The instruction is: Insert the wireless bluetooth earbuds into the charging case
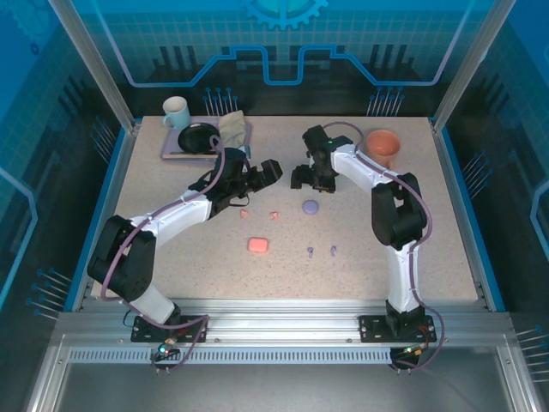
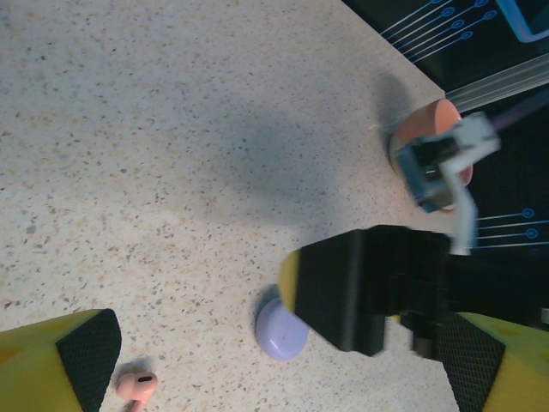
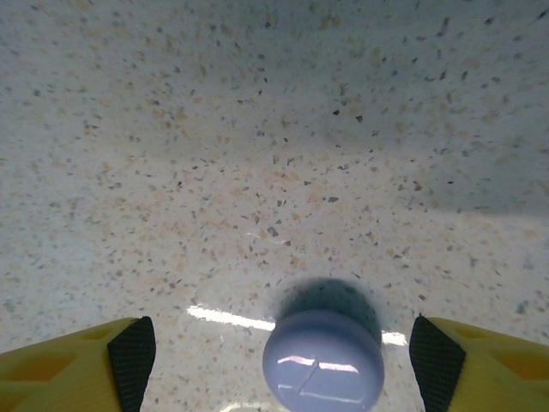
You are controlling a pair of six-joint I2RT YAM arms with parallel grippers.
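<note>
Two grippers wide open and empty: my left gripper (image 1: pixel 268 172) and my right gripper (image 3: pixel 283 356), which brackets the lilac charging case (image 3: pixel 323 365) on the tabletop (image 3: pixel 257 129). I should centre first, then close gently.

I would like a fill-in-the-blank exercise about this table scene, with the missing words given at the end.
1. The right pincer is ___, with the lilac case lying between its fingers.
2. On the table lie ___ purple earbuds.
3. The mug in the far left corner is ___ in colour.

Missing words: open; two; light blue.
</note>
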